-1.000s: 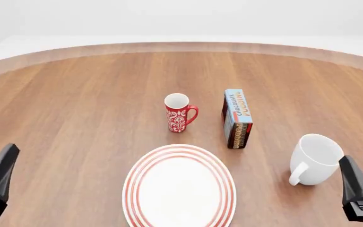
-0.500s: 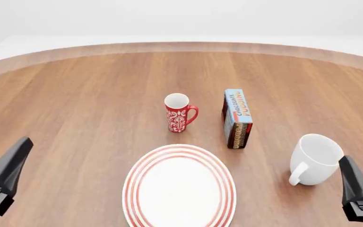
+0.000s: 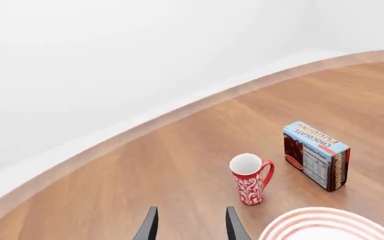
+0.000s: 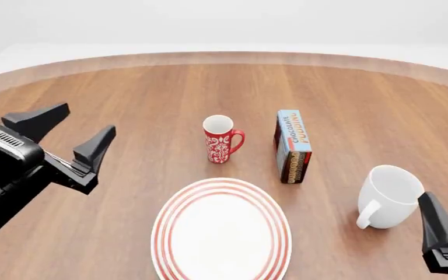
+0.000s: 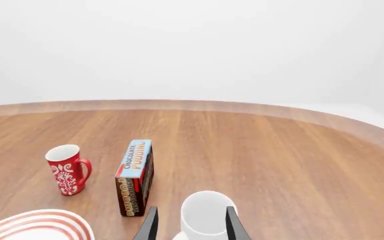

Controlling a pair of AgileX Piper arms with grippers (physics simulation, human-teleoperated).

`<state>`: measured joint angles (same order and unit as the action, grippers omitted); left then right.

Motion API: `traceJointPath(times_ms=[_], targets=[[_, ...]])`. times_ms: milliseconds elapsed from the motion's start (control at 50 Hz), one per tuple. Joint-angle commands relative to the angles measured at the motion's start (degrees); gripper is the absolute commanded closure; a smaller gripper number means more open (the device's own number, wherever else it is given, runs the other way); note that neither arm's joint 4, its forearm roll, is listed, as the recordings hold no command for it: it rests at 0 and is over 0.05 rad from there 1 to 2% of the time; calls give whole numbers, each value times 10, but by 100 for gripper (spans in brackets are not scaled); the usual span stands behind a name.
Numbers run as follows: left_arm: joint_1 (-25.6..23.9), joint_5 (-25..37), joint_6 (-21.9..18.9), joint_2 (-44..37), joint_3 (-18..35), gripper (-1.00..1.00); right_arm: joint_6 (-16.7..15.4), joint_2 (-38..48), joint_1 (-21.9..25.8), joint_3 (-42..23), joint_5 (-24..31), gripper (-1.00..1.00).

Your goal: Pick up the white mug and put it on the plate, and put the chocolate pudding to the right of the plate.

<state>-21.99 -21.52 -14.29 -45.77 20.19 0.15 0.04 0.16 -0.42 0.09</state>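
pudding [image 4: 293, 146]: "CHOCOLATE PUDDING" can be read, mid-table
left gripper [image 4: 67, 134]: spread wide, nothing held
right gripper [image 5: 188, 227]: spread apart, nothing gripped, mug [image 4: 389, 195] just ahead

Illumination is bright, even and diffuse. Shadows around the plate [image 4: 221, 230] are faint and soft. All views render sharp, without glare or edge distortion.

A simulated tabletop scene, not a real room: a round wooden table [image 4: 130, 93] with flat rendered grain stands against a blank white backdrop [image 4: 224, 23], with no walls, furniture or clutter detail.
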Motion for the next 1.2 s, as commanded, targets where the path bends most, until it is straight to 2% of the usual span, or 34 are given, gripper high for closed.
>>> traceJointPath(times_ms=[20,460,1200], targets=[[-40,-66,-15,-117,35,-100,0,0,1,0,0,-100],[-120,-59,-32,-164,65,-100,0,0,1,0,0,-100],[-245,-66,-21,-290,143,-100,1,0,1,1,0,-100]])
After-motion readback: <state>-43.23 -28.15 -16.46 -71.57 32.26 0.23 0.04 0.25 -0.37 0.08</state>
